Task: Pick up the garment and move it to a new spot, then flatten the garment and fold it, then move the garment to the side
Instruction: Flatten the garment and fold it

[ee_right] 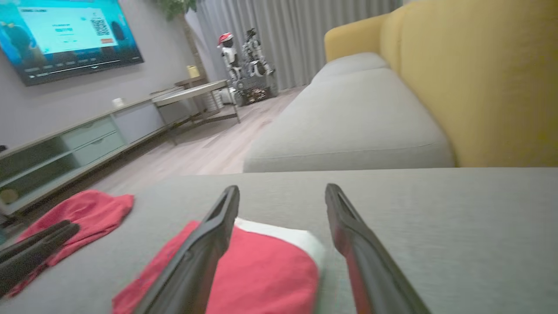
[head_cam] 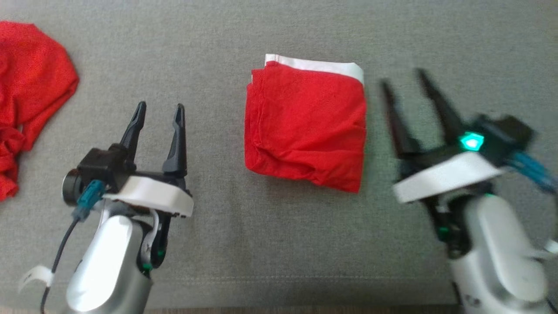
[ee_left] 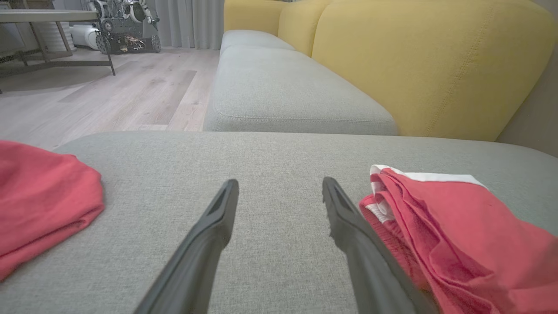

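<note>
A wide grey sofa seat [head_cam: 279, 244] carries everything in the head view. In the left wrist view a yellow backrest [ee_left: 427, 65] rises behind the grey cushions, with pale wood floor to the left.

A loose, crumpled red cloth [head_cam: 30, 87] lies at the seat's far left edge, well apart from the rest.

The garment [head_cam: 305, 126], red and folded into a rough square, lies flat near the middle of the seat, between the two arms. A white band [head_cam: 314, 65] runs along its far edge. Nothing is touching it.

The left claw [head_cam: 160, 109] sits to the garment's left, above the grey fabric, its two dark fingers spread and pointing away from the robot, with nothing between them. In its own wrist view the folded garment [ee_left: 457, 226] lies just beside the finger on the right.

The right claw [head_cam: 403, 76] is just beside the garment's right edge, blurred in the head view, with a green light on its wrist. Its fingers are spread wide and hold nothing. In the right wrist view the garment [ee_right: 261, 270] lies below and left of the open fingers.
</note>
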